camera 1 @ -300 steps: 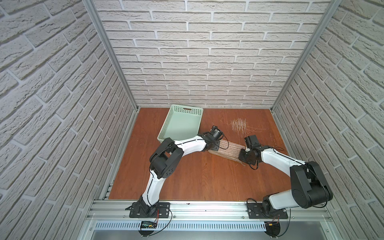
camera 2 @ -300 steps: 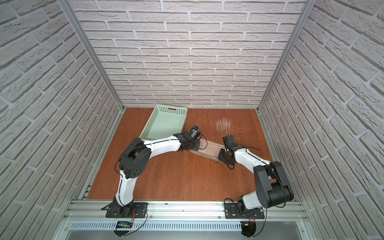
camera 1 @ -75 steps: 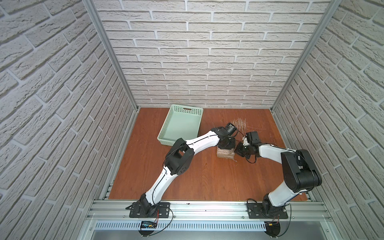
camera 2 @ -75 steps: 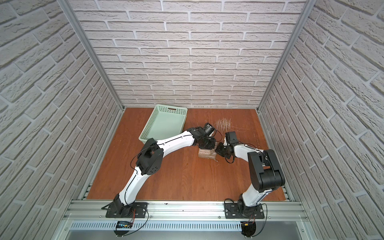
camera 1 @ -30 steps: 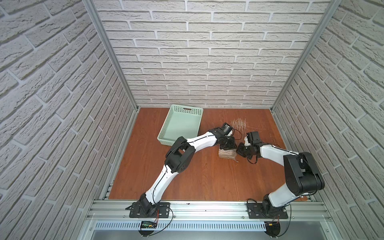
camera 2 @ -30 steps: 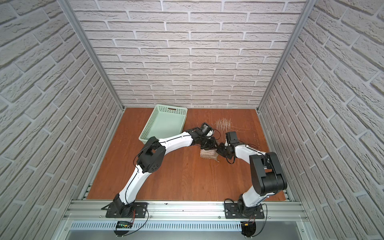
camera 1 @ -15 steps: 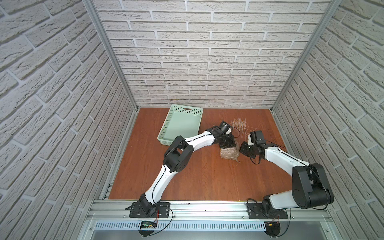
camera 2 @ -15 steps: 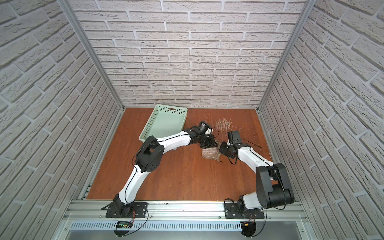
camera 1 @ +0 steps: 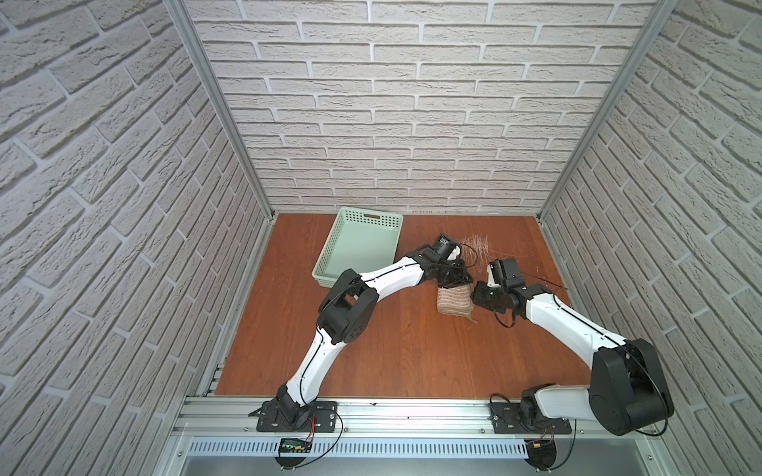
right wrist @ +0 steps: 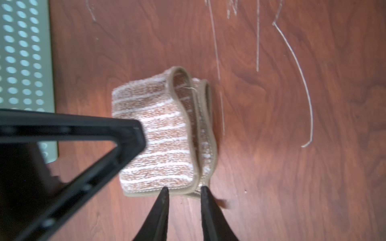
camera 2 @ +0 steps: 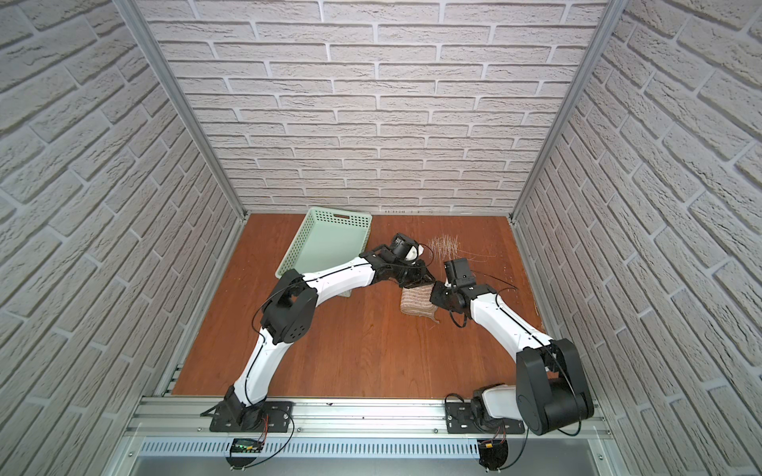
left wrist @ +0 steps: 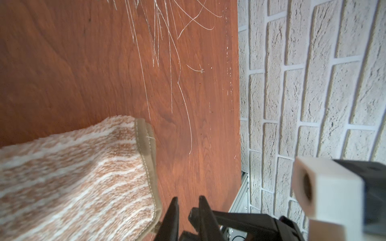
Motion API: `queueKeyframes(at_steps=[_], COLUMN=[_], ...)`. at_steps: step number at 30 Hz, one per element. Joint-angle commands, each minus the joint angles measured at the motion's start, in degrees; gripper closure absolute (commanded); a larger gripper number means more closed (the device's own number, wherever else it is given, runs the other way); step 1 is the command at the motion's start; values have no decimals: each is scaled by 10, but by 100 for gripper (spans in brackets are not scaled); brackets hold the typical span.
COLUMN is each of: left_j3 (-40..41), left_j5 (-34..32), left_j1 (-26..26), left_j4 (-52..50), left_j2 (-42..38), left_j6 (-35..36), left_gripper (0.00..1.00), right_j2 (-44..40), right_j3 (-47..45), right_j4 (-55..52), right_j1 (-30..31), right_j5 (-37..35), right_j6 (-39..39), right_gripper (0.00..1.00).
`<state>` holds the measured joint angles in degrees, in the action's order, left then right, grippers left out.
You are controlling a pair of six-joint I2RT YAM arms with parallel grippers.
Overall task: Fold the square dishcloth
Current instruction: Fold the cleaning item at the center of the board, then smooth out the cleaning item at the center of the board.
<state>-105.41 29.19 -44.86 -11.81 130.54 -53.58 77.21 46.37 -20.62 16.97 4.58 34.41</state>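
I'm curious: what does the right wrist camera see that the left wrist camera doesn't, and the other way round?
Only the right wrist view shows the whole folded square dishcloth with its doubled hems, the mint-green basket and its perforated wall, and the right gripper, jaws parted at the cloth's hem.

Only the left wrist view shows the brick wall, a white block with a round hole, and the left gripper, jaws narrowly parted over bare wood.

Both show striped cloth, the wooden table and pale straw-like strands.
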Motion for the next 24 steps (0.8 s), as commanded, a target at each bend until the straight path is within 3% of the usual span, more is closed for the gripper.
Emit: queueKeyframes(at_steps=[1,7,16,24], left_j3=[19,60,51,40], left_j5=[-8,-58,-66,-102], left_j1=[6,24,39,44], left_j4=[21,15,-15,-63], left_j2=[-19,-49,-29,-20], left_j6=[-8,-13,6,37], left_gripper=[80,80,82,83], right_j2=[-4,28,78,139], right_j3=[16,20,39,40], right_j4=[3,17,-13,7], right_j1=[12,25,35,35], right_j5=[-13,-7,-72,-77], right_j6=[-3,6,12,9], right_gripper=[68,70,69,73])
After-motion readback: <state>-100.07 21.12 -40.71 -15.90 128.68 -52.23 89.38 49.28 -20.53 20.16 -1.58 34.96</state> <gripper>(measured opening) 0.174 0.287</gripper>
